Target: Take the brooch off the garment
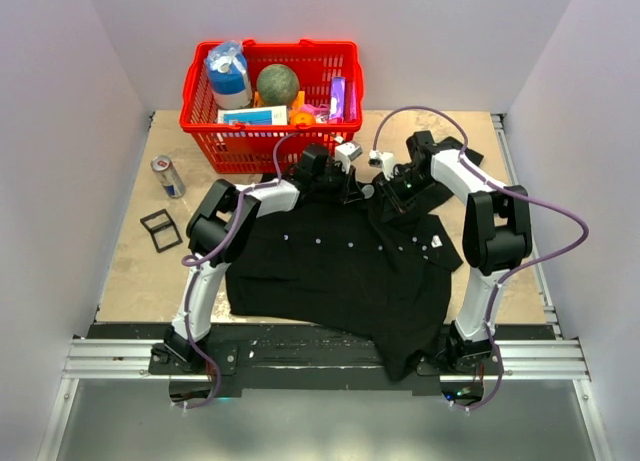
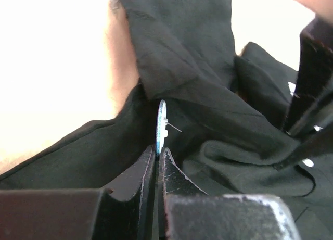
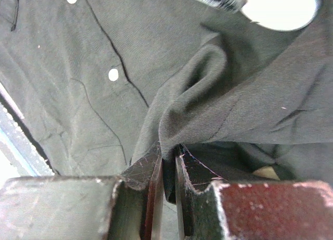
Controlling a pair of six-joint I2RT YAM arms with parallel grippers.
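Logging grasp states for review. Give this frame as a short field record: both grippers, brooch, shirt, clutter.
left gripper: shut on the small round silvery-grey disc brooch, seen edge-on
attachment: thin pin shows bare; free of cloth or not, cannot tell
right gripper: shut on a fold of the black button-up shirt
shirt: bunched at the collar end between both grippers
clutter: red plastic basket, silver drink can

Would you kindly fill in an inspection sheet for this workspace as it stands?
Surface: wooden table, partly covered by cloth.
Job's things: black garment lies rumpled; brooch edge-on at a fold, pin showing.
Clutter: red basket of goods, can, black frame.
Grippers: left gripper shut on the brooch; right gripper shut on a garment fold.
Cables: purple cables loop along both arms.
Surroundings: plain walls.
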